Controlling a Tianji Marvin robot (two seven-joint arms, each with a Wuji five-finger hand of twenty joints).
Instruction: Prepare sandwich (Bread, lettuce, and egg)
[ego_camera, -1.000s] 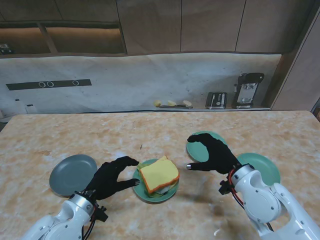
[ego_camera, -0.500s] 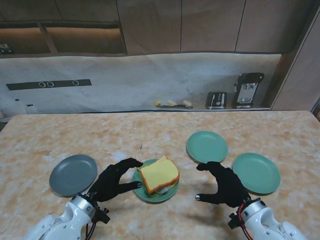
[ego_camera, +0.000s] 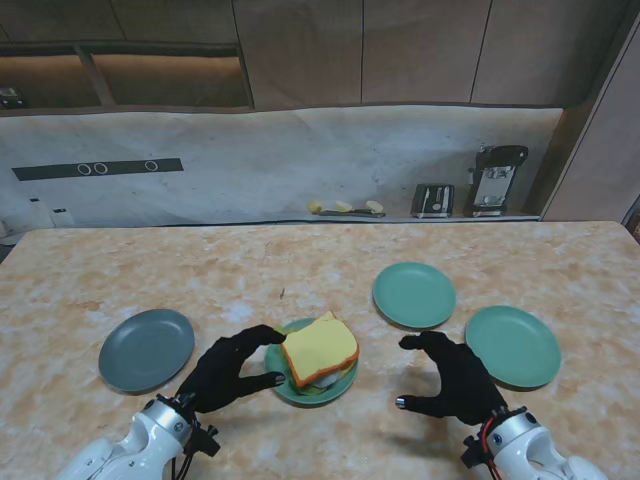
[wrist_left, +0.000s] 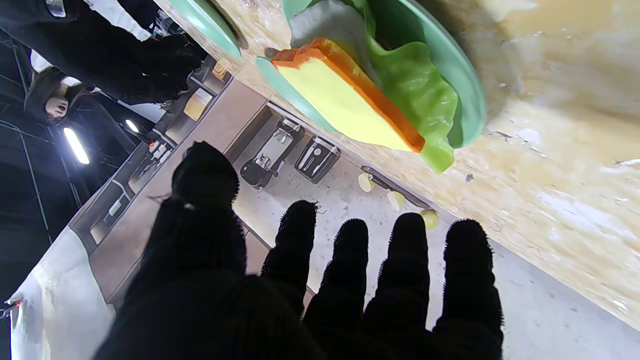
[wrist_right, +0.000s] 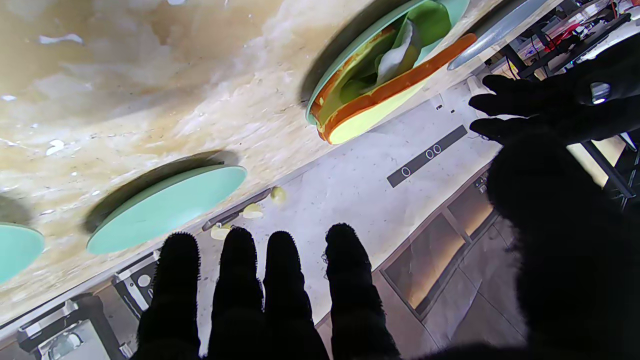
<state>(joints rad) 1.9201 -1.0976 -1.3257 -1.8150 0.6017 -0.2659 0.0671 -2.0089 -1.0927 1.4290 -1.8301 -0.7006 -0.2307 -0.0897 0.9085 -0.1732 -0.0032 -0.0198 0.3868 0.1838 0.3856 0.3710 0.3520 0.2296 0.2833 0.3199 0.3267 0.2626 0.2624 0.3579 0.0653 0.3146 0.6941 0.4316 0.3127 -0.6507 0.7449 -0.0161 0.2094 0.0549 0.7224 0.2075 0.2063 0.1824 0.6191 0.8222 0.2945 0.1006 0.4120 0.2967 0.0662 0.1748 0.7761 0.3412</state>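
While both arms sit low at the near edge, the table (ego_camera: 300, 260) carries four plates: grey plate (ego_camera: 146, 347) at 9 o'clock, two bare green plates (ego_camera: 413, 293) (ego_camera: 512, 345) at 2–3 o'clock, and the centre green plate (ego_camera: 312, 388) holding the sandwich (ego_camera: 318, 349). Top bread slice tilted, long axis roughly 8-to-2 o'clock; lettuce (wrist_left: 415, 85) sticks out under it, and something white shows between, probably egg. Left hand (ego_camera: 228, 370) is nearer, fingertips at or just beside the plate rim, sandwich at its 2 o'clock; contact unclear. Fingers spread, holding nothing. Right hand (ego_camera: 452, 380) well apart, sandwich at its 10 o'clock, fingers curled loosely apart, empty. Stack looks assembled; any nudge suits the left hand.
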